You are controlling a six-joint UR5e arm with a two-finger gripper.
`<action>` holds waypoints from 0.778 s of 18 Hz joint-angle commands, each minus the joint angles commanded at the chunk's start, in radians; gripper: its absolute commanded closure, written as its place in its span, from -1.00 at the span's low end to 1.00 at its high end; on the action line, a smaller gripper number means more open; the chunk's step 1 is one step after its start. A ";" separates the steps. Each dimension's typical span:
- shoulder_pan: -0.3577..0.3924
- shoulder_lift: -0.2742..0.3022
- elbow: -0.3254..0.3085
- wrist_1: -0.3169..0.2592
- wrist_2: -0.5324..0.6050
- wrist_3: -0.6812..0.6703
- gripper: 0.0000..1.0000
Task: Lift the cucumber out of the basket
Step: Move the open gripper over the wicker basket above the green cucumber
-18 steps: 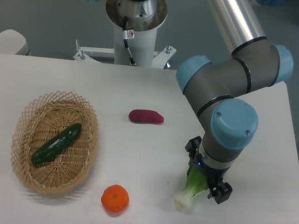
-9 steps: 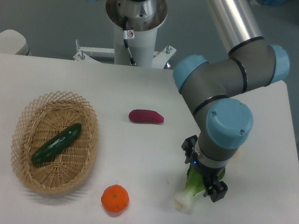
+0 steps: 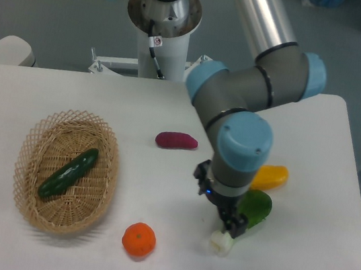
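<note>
On the white worktop, the basket sits at far left with the cucumber lying diagonally inside. An orange and a purple sweet potato follow. Well right, the gripper hangs beside the bok choy, near a yellow pepper; its jaws are wide open.

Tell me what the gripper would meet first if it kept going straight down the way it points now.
Probably the bok choy: the gripper points down right over its stem end, then the table. Depth is unclear.
</note>
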 joint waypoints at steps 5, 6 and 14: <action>-0.138 0.041 -0.097 0.003 0.009 -0.172 -1.00; -0.155 0.052 -0.114 0.005 0.006 -0.199 -1.00; -0.276 0.107 -0.307 0.216 0.003 -0.463 -1.00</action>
